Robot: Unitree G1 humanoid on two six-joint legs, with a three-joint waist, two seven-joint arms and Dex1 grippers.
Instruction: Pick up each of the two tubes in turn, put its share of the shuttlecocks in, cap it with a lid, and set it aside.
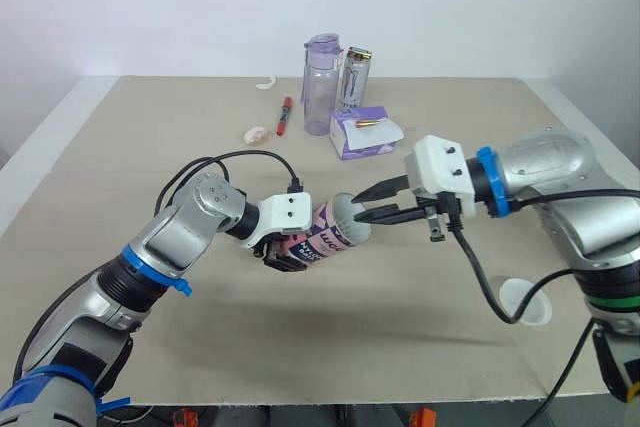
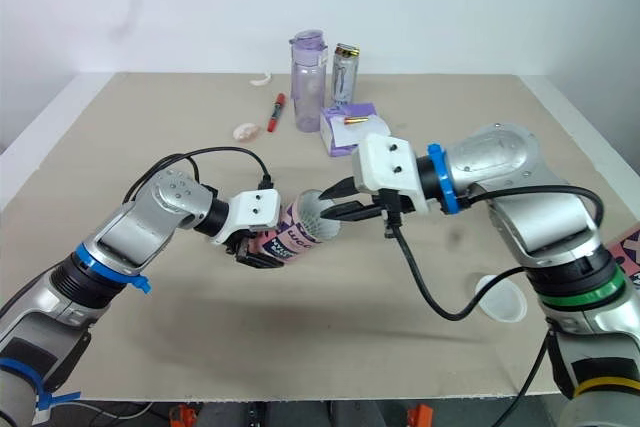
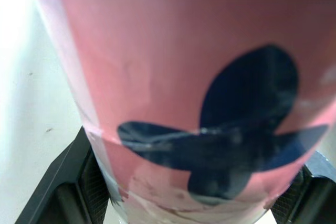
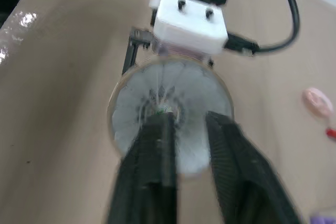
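Left gripper (image 1: 285, 255): clamped on the pink tube (image 1: 330, 234), held tilted above the table (image 1: 300, 347).
Right gripper (image 1: 361, 207): fingers spread at the tube's mouth, against a shuttlecock (image 4: 168, 103) (half in, I'd judge).
Remaining: lid (image 1: 525, 302) lies unused; capping, setting aside and a second round to come.

Pink tube (image 3: 178, 77) in left wrist view blurred, ends cropped (print unreadable)

The tan table (image 1: 120, 177) carries a clear bottle (image 1: 322, 82), a can (image 1: 356, 77) just beside it, a purple box (image 1: 362, 133), a red marker (image 1: 285, 115) and a pink lump (image 1: 256, 134) at its far side. Near the right edge lies what looks like a lid (image 1: 525, 301).
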